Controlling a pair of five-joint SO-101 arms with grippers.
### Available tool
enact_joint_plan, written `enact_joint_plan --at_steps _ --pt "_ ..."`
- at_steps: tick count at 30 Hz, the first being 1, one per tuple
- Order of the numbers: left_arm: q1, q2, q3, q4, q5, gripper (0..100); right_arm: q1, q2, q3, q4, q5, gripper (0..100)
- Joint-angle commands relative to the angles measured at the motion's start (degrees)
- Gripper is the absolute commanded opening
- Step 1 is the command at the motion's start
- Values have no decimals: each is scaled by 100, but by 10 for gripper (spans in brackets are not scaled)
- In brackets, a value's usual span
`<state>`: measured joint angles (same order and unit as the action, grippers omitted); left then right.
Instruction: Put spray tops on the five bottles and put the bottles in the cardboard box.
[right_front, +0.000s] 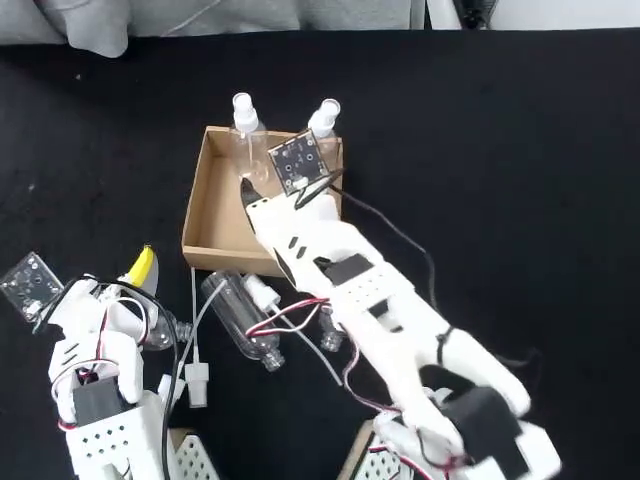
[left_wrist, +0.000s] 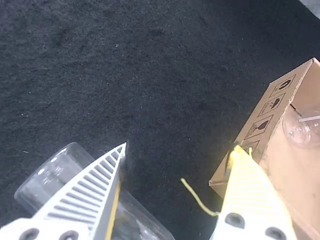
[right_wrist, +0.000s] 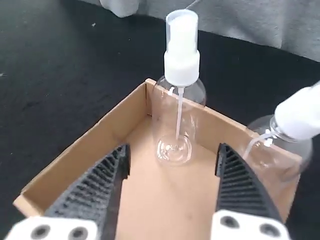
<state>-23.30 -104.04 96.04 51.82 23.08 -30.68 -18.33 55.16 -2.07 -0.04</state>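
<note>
**High view, clock directions on the table (right_front: 520, 150).** Cardboard box (right_front: 200, 215) just toward 12 o'clock of centre, open side up; two bottles with spray tops stand inside against its 12 o'clock wall. Upright bottle (right_front: 244, 135) at the box's 11 o'clock corner, long axis vertical, spray head uppermost. Leaning bottle (right_front: 322, 122) at the 1 o'clock corner, long axis tilted, head out over the rim.

Right gripper (right_front: 270, 195) hangs over the box interior; its black fingers (right_wrist: 95, 195) are spread wide and hold nothing, with the upright bottle beyond the gap.

Lying bottle (right_front: 238, 318) on the table at the box's 6 o'clock; long axis runs from 10 to 4 o'clock, narrow neck end toward 4. A small white spray top (right_front: 262, 292) lies against its side. Loose spray top (right_front: 196, 380) at its 8 o'clock, dip tube pointing to 12.

Left gripper (right_front: 125, 280) at the table's 8 o'clock, fingers parted and empty, over another clear bottle (left_wrist: 47, 175) on its side; contact cannot be told.
</note>
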Motion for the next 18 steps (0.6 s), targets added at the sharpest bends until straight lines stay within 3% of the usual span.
enact_joint_plan --at_steps 1,6,18 --pt "4 -53 136 18 -44 299 -79 -611 -66 369 44 230" --pt "4 -53 136 18 -44 299 -79 -927 -259 1037 62 230" --pt "4 -53 136 18 -44 299 -70 -1473 -1622 4853 70 231"
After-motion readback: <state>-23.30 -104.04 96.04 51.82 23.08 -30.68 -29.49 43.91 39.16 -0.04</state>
